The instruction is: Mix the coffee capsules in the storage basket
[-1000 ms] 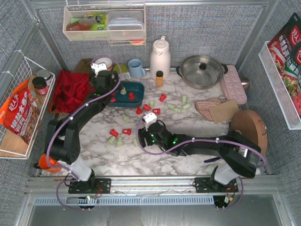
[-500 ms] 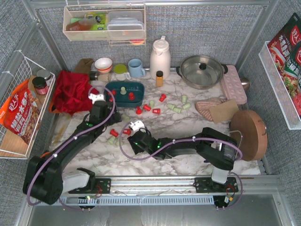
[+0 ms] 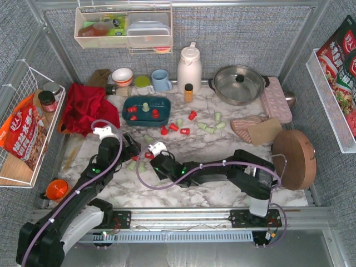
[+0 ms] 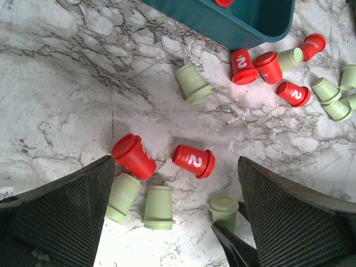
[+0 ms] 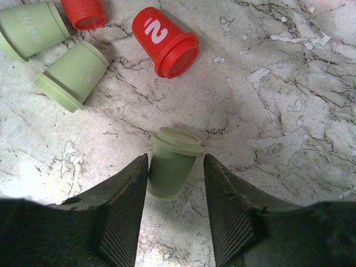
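The teal storage basket (image 3: 147,123) stands at the back centre with a few coffee capsules inside; its corner (image 4: 222,22) shows in the left wrist view. Red and green capsules (image 3: 179,127) lie scattered on the marble in front of it. My right gripper (image 5: 175,161) straddles an upright green capsule (image 5: 169,167): the left finger touches it and a gap remains on the right. My left gripper (image 4: 175,167) hangs wide open above a cluster of capsules, among them a red one marked 2 (image 4: 193,160) and that same green capsule (image 4: 224,208).
A white kettle (image 3: 189,68), a blue mug (image 3: 161,80), a small orange-brown bottle (image 3: 188,92) and a steel pot (image 3: 239,83) line the back. A red cloth (image 3: 83,108) lies left, and a round wooden board (image 3: 295,156) right. The two arms sit close together.
My left arm has drawn back from the basket toward the near side, now over the loose capsules. My right gripper has shifted left and its jaws have narrowed around the green capsule.
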Controlling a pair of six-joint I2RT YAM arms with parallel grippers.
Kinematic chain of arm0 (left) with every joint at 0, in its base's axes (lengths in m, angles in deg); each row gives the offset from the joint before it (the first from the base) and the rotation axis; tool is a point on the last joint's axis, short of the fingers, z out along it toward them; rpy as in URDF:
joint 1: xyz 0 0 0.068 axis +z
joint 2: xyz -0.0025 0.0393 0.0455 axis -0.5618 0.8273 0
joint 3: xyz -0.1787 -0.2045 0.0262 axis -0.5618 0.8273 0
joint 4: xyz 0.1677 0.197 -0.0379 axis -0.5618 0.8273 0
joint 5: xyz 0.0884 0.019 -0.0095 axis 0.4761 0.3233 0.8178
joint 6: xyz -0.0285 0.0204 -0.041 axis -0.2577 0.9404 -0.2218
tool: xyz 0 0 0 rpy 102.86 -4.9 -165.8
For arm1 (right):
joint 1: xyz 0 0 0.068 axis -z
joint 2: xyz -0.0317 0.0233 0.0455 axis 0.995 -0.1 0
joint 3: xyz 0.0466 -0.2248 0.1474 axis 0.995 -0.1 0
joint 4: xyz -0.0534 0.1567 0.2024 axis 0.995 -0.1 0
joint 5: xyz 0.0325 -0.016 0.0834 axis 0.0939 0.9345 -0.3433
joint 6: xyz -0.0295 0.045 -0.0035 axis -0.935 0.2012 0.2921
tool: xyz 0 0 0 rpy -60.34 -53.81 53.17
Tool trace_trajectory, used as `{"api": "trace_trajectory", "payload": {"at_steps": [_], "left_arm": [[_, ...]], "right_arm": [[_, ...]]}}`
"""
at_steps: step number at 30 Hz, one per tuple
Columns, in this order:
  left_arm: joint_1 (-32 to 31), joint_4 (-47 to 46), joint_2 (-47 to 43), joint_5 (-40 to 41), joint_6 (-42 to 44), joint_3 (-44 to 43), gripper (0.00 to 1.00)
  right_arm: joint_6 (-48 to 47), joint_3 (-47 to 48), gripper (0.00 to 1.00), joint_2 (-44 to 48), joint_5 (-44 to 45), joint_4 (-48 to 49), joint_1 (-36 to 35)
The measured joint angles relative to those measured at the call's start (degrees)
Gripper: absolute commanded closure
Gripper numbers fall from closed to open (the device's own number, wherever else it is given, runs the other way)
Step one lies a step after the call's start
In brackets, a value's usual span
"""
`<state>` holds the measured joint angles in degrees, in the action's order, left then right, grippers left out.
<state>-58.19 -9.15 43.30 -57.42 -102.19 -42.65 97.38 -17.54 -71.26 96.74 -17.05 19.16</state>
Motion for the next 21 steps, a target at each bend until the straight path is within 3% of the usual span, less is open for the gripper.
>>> {"api": "trace_trajectory", "payload": {"at_steps": [6, 13, 21], "left_arm": [[0.0, 0.26, -2.21, 0.07, -1.38, 1.2, 0.02], [0.0, -1.81, 1.2, -1.6, -2.29, 1.53, 0.03], [-0.02, -4.66, 3.89, -7.98, -3.41, 0.96, 0.13]], "right_arm": [[-0.2, 0.0, 0.61, -0.15, -0.92, -0.59, 0.02], [-0.17, -0.13, 0.67, 0.15, -2.73, -0.55, 0.7], [-5.95, -9.7, 0.69, 12.92, -5.86, 7.58, 1.99]]}}
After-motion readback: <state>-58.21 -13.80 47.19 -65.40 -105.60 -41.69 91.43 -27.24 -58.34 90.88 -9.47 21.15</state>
